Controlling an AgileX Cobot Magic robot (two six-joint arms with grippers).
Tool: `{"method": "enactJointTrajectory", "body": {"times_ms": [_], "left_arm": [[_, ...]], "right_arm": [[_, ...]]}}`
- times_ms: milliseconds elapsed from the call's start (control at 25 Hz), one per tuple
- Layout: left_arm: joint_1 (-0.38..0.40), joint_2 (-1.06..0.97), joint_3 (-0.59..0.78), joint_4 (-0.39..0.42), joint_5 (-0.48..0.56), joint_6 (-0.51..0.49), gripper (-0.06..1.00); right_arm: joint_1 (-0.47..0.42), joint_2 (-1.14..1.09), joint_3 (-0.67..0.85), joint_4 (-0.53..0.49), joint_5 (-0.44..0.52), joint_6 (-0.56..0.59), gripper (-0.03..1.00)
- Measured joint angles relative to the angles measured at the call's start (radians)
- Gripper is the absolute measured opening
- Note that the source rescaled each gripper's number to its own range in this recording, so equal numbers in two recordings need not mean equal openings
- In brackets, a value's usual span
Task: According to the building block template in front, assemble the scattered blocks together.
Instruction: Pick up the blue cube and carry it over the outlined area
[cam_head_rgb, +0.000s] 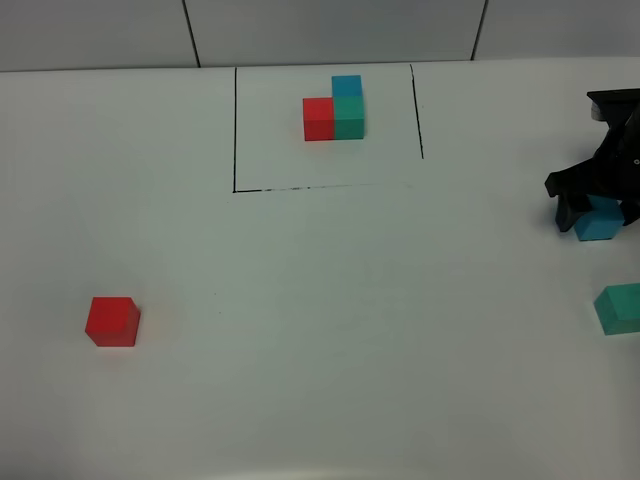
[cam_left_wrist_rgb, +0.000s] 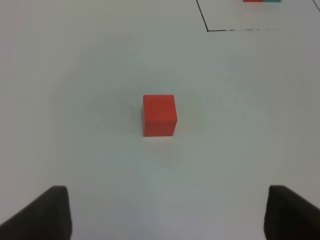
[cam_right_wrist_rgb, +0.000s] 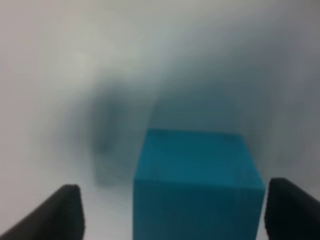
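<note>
The template (cam_head_rgb: 335, 108) is a red, teal-green and blue cube cluster inside black drawn lines at the back middle of the table. The loose red cube (cam_head_rgb: 112, 321) sits at the front left; it also shows in the left wrist view (cam_left_wrist_rgb: 159, 115), ahead of my open, empty left gripper (cam_left_wrist_rgb: 170, 212). My right gripper (cam_head_rgb: 592, 210) is low over the sky-blue cube (cam_head_rgb: 598, 226) at the right edge. In the right wrist view the sky-blue cube (cam_right_wrist_rgb: 197, 182) lies between the spread fingers of my right gripper (cam_right_wrist_rgb: 175, 212), with gaps on both sides. The teal-green cube (cam_head_rgb: 620, 308) lies in front of it, partly cut off.
The white table (cam_head_rgb: 330, 330) carries thin black frame lines (cam_head_rgb: 235, 130) around the template; one corner of the frame (cam_left_wrist_rgb: 207, 29) shows in the left wrist view. A grey panelled wall (cam_head_rgb: 330, 30) runs along the back. The left arm is out of the exterior view.
</note>
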Motion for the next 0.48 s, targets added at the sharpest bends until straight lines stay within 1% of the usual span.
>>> {"method": "enactJointTrajectory", "body": {"times_ms": [40, 80, 120, 160, 280, 480], "left_arm": [[0.0, 0.0, 0.0, 0.0, 0.0, 0.0, 0.88], [0.0, 0.0, 0.0, 0.0, 0.0, 0.0, 0.88], [0.0, 0.0, 0.0, 0.0, 0.0, 0.0, 0.88], [0.0, 0.0, 0.0, 0.0, 0.0, 0.0, 0.88], [0.0, 0.0, 0.0, 0.0, 0.0, 0.0, 0.88], [0.0, 0.0, 0.0, 0.0, 0.0, 0.0, 0.88]], "right_arm": [[0.0, 0.0, 0.0, 0.0, 0.001, 0.0, 0.4], [0.0, 0.0, 0.0, 0.0, 0.002, 0.0, 0.23], [0.0, 0.0, 0.0, -0.002, 0.004, 0.0, 0.08], [0.0, 0.0, 0.0, -0.002, 0.009, 0.0, 0.0], [-0.001, 0.0, -0.002, -0.002, 0.026, -0.01, 0.0], [0.011, -0.019, -0.042, 0.001, 0.085, -0.033, 0.0]]}}
